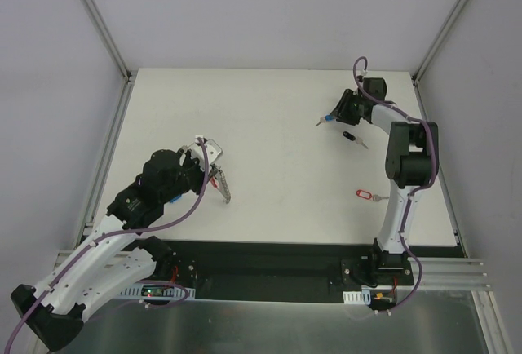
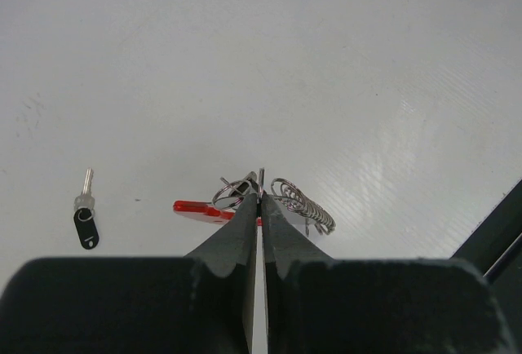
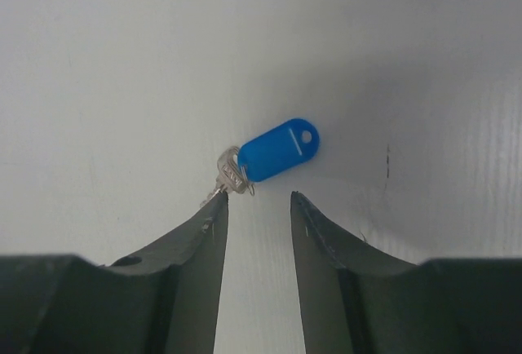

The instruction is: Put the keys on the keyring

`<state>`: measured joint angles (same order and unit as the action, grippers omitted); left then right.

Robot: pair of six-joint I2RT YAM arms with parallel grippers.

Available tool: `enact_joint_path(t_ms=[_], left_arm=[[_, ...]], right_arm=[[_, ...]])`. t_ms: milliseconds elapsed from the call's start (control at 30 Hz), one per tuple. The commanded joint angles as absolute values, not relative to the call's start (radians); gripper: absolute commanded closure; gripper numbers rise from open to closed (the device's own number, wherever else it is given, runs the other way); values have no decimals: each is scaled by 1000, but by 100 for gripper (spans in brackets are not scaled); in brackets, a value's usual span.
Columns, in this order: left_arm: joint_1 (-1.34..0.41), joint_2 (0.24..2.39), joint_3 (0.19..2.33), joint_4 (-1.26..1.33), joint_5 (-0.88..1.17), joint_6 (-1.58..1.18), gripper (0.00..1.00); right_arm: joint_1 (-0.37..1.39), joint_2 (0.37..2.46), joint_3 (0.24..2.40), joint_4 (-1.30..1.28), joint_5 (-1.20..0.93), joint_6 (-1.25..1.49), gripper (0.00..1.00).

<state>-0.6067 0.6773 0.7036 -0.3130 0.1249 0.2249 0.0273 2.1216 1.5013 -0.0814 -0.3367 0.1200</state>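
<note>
keyring (image 2: 307, 205): middle hidden behind left tool (image 2: 259, 184) | blue key (image 3: 277, 150): blade tip hidden behind right tool (image 3: 257, 199)

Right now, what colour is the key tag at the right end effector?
Blue plastic tag; right wrist view.

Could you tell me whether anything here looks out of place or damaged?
Nothing stands out. The silver chain keyring with a red plastic segment sits pinched in the left claw; the blue-tagged silver key lies intact before the open right claw.
</note>
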Motion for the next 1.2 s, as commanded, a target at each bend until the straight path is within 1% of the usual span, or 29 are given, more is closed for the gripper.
enact_joint_path(t_ms=[0,300,367,433,500,533,600,633,700,733,800,1033,1167], left_arm=[[-595,678,696,-275,124,233,100],[-594,672,695,-275,126,235,100],[-594,670,695,-275,126,233,100],[-594,670,693,-275,127,233,100],[-594,669,695,-276,126,233,100],[-594,669,695,-275,126,233,100],[-594,673,695,-275,127,233,100],[-594,673,695,-275,129,233,100],[-594,673,695,-275,129,233,100],[-592,673,695,-275,130,233,100],[-592,672,695,-273,129,233,100],[-592,664,695,-275,129,233,100],[-591,657,696,-275,135,232,100]], right_arm=[[43,2155,1578,-51,-380,152,62],[52,2201,1600,-49,-374,170,64],[52,2207,1600,-49,-374,172,66],[52,2207,1598,-48,-374,172,71],[52,2204,1592,-49,-377,166,74],[55,2201,1589,-49,-374,161,78],[57,2186,1580,-49,-370,147,82],[57,2181,1574,-49,-371,144,86],[58,2165,1559,-49,-370,135,90],[58,2157,1552,-51,-370,132,95],[61,2143,1533,-51,-368,118,98],[103,2016,1451,-104,-324,60,99],[170,1912,1385,-208,-229,34,99]])
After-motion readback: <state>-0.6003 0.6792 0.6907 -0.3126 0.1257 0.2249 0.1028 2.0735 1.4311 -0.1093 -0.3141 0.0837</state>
